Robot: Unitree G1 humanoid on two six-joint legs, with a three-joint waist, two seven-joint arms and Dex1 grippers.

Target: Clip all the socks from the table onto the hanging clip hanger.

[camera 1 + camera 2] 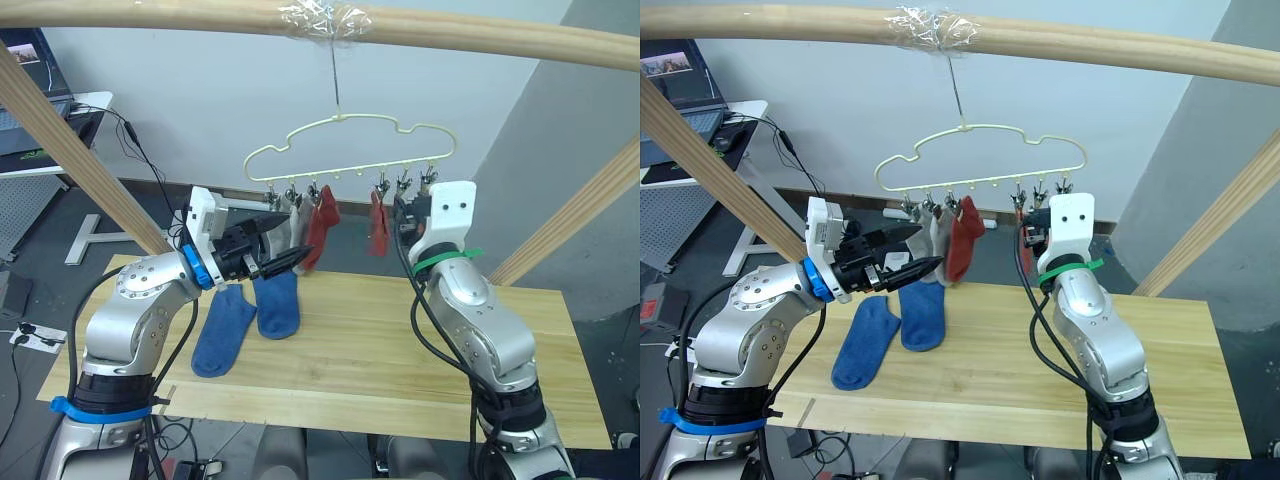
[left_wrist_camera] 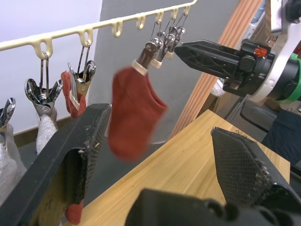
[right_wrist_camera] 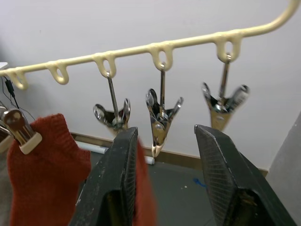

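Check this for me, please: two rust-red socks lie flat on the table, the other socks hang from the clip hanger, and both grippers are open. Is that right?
Not quite: the two socks lying flat on the table are blue, not rust-red, as the left eye view shows. The rust-red ones hang from the clip hanger with the grey ones. The left gripper and the right gripper are both open, as you say.

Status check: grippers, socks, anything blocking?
Both grippers open, empty, up at the hanger. Two blue socks on the table. Nothing blocking.
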